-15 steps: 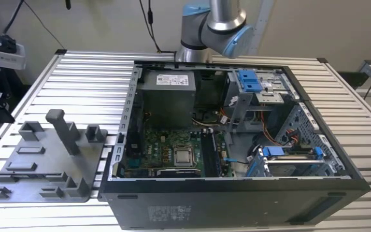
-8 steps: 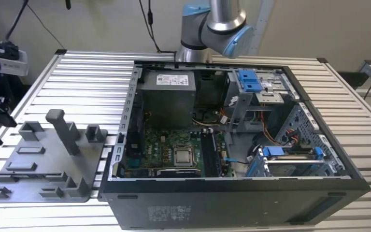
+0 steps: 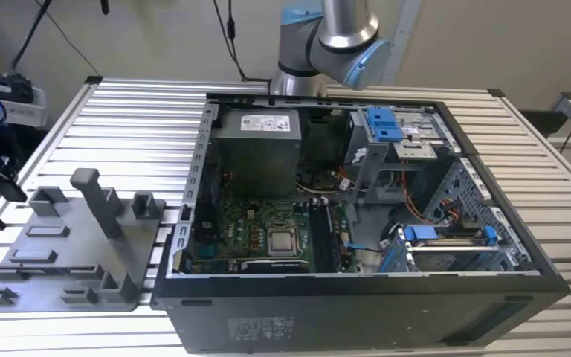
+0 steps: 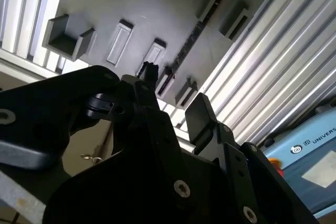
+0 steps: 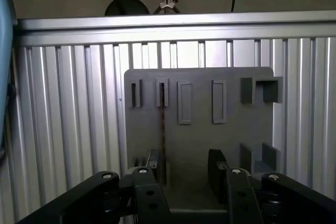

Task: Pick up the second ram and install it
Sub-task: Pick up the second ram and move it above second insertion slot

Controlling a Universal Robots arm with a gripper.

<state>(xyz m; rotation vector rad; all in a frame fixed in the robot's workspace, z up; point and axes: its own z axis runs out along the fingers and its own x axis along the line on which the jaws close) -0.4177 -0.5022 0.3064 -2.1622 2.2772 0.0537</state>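
Second ram (image 5: 162, 129): 1, on edge in grey tray (image 5: 199, 145) slot, ahead of gripper (image 5: 185, 169), apart. 2 fingers (image 5: 216, 163) part open, empty.

Room above ram (image 5: 161, 129) in tray (image 5: 199, 140) slot, tall post (image 3: 97, 201) nearby, computer case (image 3: 365, 309) beside tray

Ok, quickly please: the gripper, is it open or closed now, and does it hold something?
Gripper: open, holding nothing. The second ram sits on edge in the grey tray.
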